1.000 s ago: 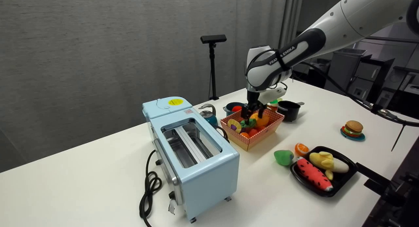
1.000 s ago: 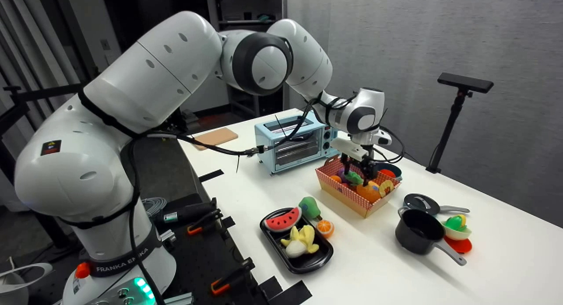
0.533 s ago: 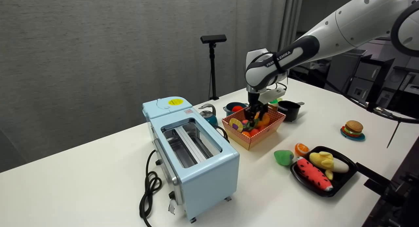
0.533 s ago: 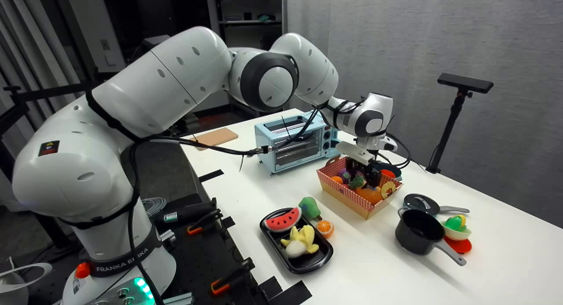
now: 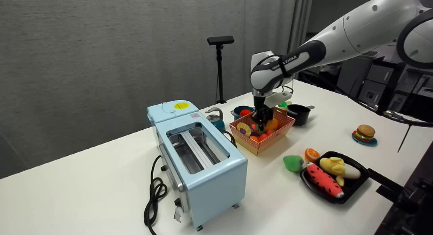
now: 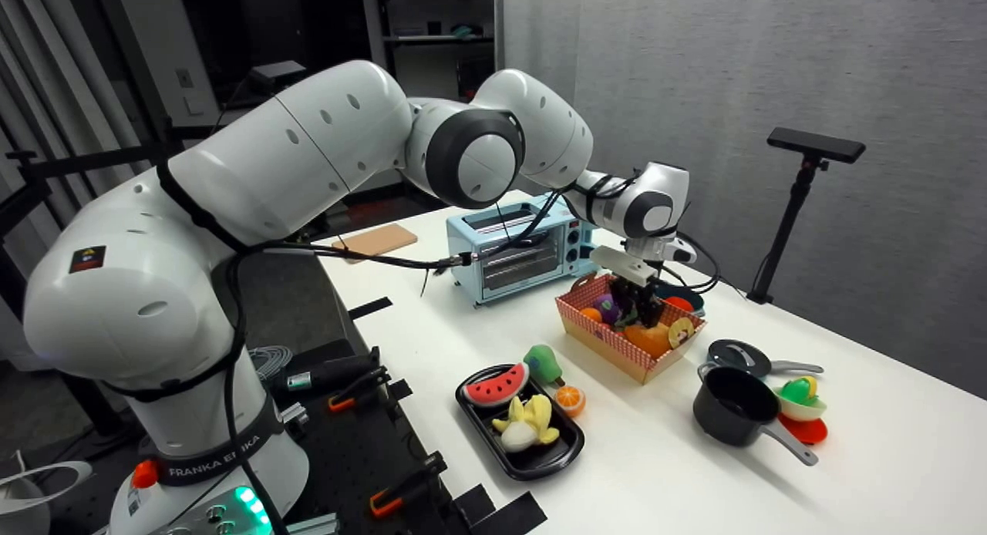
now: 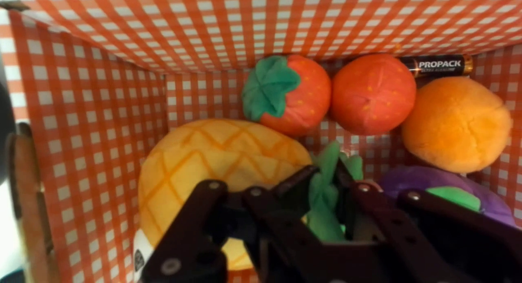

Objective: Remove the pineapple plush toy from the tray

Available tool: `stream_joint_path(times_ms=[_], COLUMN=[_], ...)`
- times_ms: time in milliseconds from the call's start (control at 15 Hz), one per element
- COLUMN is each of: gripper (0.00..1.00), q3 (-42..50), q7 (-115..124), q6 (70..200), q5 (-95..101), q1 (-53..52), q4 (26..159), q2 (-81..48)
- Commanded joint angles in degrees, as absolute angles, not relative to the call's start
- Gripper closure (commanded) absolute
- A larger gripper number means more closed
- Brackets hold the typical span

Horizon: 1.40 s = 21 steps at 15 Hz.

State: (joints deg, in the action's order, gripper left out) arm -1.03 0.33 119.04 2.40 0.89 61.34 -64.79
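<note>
The pineapple plush toy [image 7: 220,156] lies on its side inside the tray, its yellow, orange-latticed body at the left in the wrist view. My gripper [image 7: 326,169] is down inside the tray and shut on the toy's green leafy top [image 7: 326,201], which sticks up between the two fingers. The orange-and-white checked tray [image 5: 270,140] stands on the table in both exterior views, and its near wall [image 6: 605,351] partly hides what is inside. Linkages of my gripper cover the lower part of the toy in the wrist view.
Sharing the tray are two plush strawberries [image 7: 373,94], an orange ball [image 7: 456,126], a purple plush [image 7: 428,185] and a battery [image 7: 440,65]. A light-blue toaster [image 5: 216,191], a black pot [image 6: 736,412], a blue pot [image 5: 242,111] and a black tray [image 6: 540,467] stand around it.
My gripper has dropped lower into the tray. Its fingers have come together from wide apart, around the green leaves. The tray has shifted very slightly.
</note>
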Motion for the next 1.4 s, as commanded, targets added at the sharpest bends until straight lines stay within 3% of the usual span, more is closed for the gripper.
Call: stream_joint_path(times_ms=[0,1333], gripper=[0.97,0.97], q3=[-0.9,-2.1], q7=[0.8,4.9], q6=[117.8,127.1], q5=[1.9,2.7], q1=[-0.9,-8.6], q4=[61.3,102.4], q2=[-63.9,-31.8])
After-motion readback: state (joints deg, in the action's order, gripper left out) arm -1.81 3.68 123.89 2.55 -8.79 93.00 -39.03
